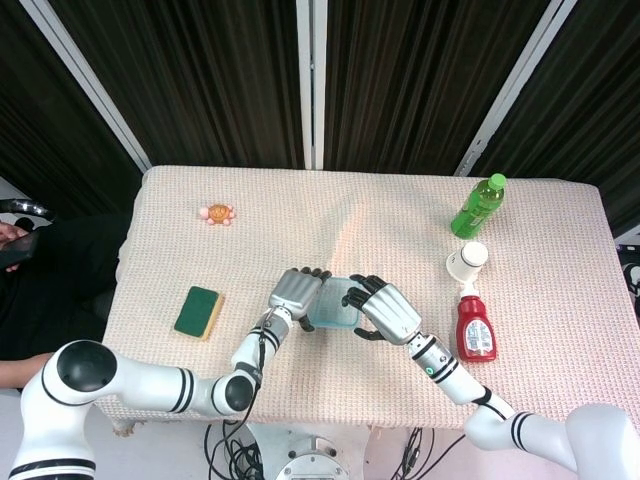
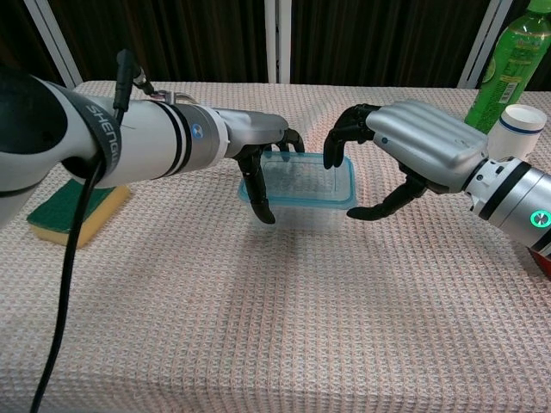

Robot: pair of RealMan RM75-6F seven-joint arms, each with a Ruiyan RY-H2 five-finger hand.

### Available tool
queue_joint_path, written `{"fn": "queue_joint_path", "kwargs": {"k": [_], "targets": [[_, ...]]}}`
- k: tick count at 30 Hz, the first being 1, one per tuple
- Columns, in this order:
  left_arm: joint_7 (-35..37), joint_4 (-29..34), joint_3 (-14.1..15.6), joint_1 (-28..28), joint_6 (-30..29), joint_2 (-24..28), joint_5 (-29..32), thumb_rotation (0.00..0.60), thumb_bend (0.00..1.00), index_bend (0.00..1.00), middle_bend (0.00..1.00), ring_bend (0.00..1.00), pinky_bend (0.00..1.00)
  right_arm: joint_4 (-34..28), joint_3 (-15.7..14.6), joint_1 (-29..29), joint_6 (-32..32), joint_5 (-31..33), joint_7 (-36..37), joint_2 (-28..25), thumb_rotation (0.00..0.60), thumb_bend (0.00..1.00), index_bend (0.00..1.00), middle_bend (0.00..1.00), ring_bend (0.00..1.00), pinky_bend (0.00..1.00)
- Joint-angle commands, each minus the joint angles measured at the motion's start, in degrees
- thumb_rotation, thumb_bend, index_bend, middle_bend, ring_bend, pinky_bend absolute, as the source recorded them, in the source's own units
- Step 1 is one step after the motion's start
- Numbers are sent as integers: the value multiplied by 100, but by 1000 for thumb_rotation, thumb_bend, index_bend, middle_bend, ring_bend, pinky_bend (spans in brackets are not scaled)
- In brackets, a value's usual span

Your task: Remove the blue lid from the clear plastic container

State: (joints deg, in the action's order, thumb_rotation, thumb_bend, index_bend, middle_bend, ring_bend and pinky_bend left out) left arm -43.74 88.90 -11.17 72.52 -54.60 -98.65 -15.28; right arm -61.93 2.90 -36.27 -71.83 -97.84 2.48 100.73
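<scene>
The clear plastic container (image 1: pixel 335 308) (image 2: pixel 301 213) with its blue lid (image 2: pixel 301 178) sits near the table's front middle. My left hand (image 1: pixel 295 292) (image 2: pixel 258 142) grips the container's left end, with fingers over the far rim and the thumb down the near side. My right hand (image 1: pixel 385 310) (image 2: pixel 413 146) closes on the lid's right end: its fingertips hover over the lid's right part and its thumb presses the near right corner. In the chest view the lid still lies flat on the container.
A green bottle (image 1: pixel 478 205) (image 2: pixel 508 64), a white cup (image 1: pixel 467 262) (image 2: pixel 516 133) and a red ketchup bottle (image 1: pixel 476 328) stand to the right. A green-and-yellow sponge (image 1: pixel 198 312) (image 2: pixel 73 211) lies on the left. A small orange toy (image 1: pixel 217 213) lies at the far left.
</scene>
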Motion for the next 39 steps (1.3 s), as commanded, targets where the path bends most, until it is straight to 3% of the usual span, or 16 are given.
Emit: {"fn": "queue_joint_path", "kwargs": {"k": [1,12,17,23,29,39], "targets": [[8,-34,17,-9,-17,-35,-38,600,33,269,348,249,242,-6,-1,-7,-19,7,4,1,600,78,423,390,194,312],[121,-101,34,-104,-46,-133,-306,600,33,287,356,249,242,-45,-36,-39,-76,24,165,-92,600,82,425,393,194,312],[107,-100,54,-116,-30,-127,-390,600,87,289,357,249,242,-72,-48,-76,-48,36,287,-161,600,97,425,391,194,312],[-4,-149,103,-115,-167,-214,-523,600,124,289,357,249,238,-135,-44,-130,-72,18,428,-205,600,160,425,391,194,312],[0,-22,77,-144,-96,-145,-541,600,124,286,348,249,235,-11,-39,-141,-124,30,501,-111,600,306,432,409,204,321],[93,222,92,-190,22,29,-708,600,126,173,291,237,228,224,-20,-247,-225,-33,713,35,600,327,484,431,247,361]]}}
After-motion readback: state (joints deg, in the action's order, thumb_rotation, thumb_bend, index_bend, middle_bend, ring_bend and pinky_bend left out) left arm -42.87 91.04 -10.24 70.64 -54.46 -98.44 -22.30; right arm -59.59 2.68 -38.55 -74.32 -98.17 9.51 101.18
